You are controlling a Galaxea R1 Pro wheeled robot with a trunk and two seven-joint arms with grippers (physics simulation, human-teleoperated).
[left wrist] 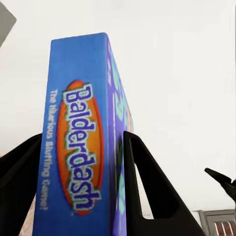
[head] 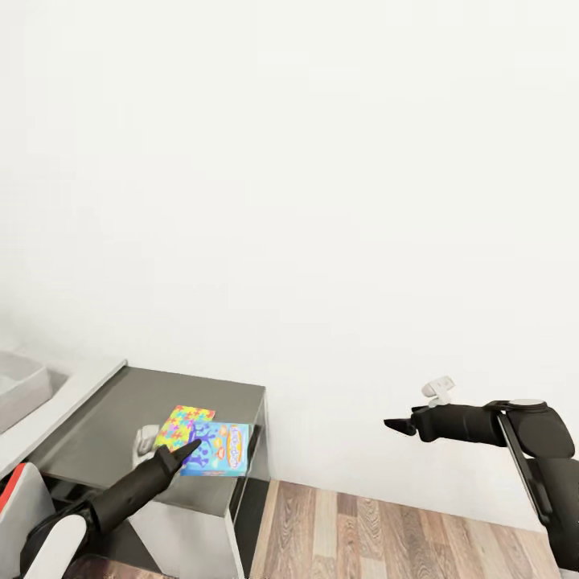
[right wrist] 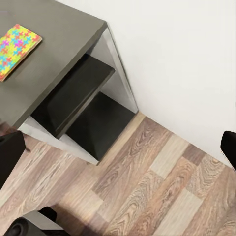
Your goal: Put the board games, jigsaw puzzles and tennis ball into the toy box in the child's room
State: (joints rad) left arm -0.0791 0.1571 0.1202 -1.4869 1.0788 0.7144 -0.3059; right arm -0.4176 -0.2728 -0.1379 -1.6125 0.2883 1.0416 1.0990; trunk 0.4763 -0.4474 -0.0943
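Gripping 1 blue board game (left wrist: 73,147): left claw (left wrist: 78,162); 1 jigsaw puzzle (head: 183,425) nearby.

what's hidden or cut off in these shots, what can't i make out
- Toy box: head view, cut by the frame's left edge; its contents can't be seen.
- Jigsaw puzzle: head view, partly covered by the blue board game held in the left claw.
- Small grey object beside the puzzle: head view, too small to identify.
- Right claw: open, its fingers cut by the right wrist view's edges.
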